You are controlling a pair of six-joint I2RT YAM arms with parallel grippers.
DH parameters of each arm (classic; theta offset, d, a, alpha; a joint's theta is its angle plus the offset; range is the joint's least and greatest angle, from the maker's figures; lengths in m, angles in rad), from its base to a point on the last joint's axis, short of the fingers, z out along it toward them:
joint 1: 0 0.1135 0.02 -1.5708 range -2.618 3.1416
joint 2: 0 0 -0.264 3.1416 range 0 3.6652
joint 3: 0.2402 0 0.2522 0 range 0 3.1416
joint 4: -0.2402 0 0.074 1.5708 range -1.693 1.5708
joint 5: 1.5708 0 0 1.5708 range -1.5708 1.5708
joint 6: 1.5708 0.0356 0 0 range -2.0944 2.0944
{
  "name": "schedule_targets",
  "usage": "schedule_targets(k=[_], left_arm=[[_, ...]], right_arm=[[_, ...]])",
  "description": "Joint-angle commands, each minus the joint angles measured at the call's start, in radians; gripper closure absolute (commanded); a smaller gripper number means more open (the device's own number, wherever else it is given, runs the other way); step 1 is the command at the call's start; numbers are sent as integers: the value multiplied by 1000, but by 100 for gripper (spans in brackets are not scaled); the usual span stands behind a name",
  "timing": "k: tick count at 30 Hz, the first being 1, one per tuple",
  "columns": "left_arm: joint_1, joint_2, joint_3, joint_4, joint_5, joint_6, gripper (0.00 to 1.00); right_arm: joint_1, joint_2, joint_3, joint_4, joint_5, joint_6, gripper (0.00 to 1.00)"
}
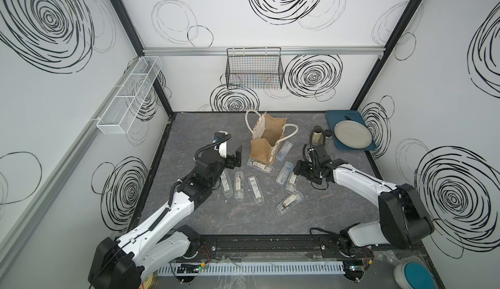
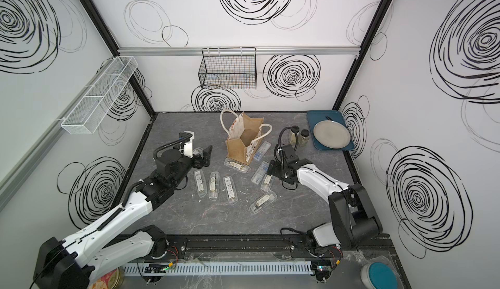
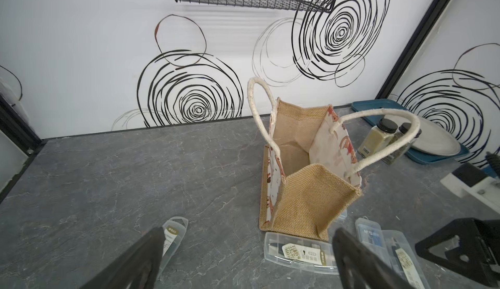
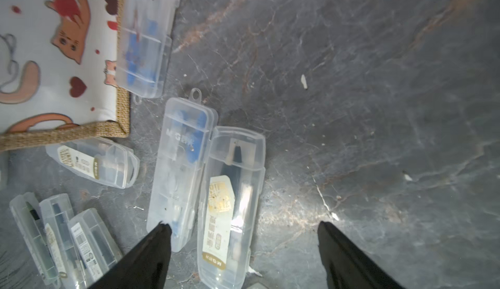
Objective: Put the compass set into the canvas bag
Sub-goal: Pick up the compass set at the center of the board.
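Right gripper (image 4: 243, 225) was down low over the table (image 4: 378, 111), jaws apart, straddling the near end of the gold-label compass set (image 4: 230, 206). I read it as released, not clamped. One finger (image 4: 154, 249) sat at the end of the blue compass set (image 4: 178, 171) lying side by side with it; I couldn't tell whether it touched. The other finger (image 4: 338, 255) stood well clear over bare table. A top view agreed: right gripper (image 1: 299, 170) over the gold-label compass set (image 1: 292, 180), which lay flat on the table, right of the bag (image 1: 266, 138), near it but apart.

Left gripper (image 3: 248, 232) was wide open, nothing between the jaws, held above the table just left of the bag (image 3: 305, 165).

Bag stood upright mid-table toward the back, mouth open, both rope handles up. Every set I could see lay outside it:
- front set (image 1: 261, 165) right at its near foot
- side set (image 1: 284, 151) along its right wall, against it
- row of three (image 1: 238, 185) beside the left arm
- lone set (image 1: 289, 202) nearer the front
- one more set (image 3: 174, 233) by the left gripper's finger

Back right: blue tray (image 1: 331, 117) with a plate (image 1: 353, 134) on it, two spice jars (image 2: 303, 138) just beside the tray. Black wire basket (image 1: 254, 71) hung on the back wall, white mesh basket (image 1: 130, 95) on the left wall.
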Motion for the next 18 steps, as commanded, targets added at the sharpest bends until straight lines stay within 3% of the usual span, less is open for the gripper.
schedule_targets(k=[1, 18], left_arm=[[-4, 5, 20, -12, 16, -57, 1], [-8, -3, -8, -21, 13, -73, 1]], right_arm=[[7, 38, 42, -59, -21, 24, 13], [70, 261, 201, -190, 44, 22, 23]])
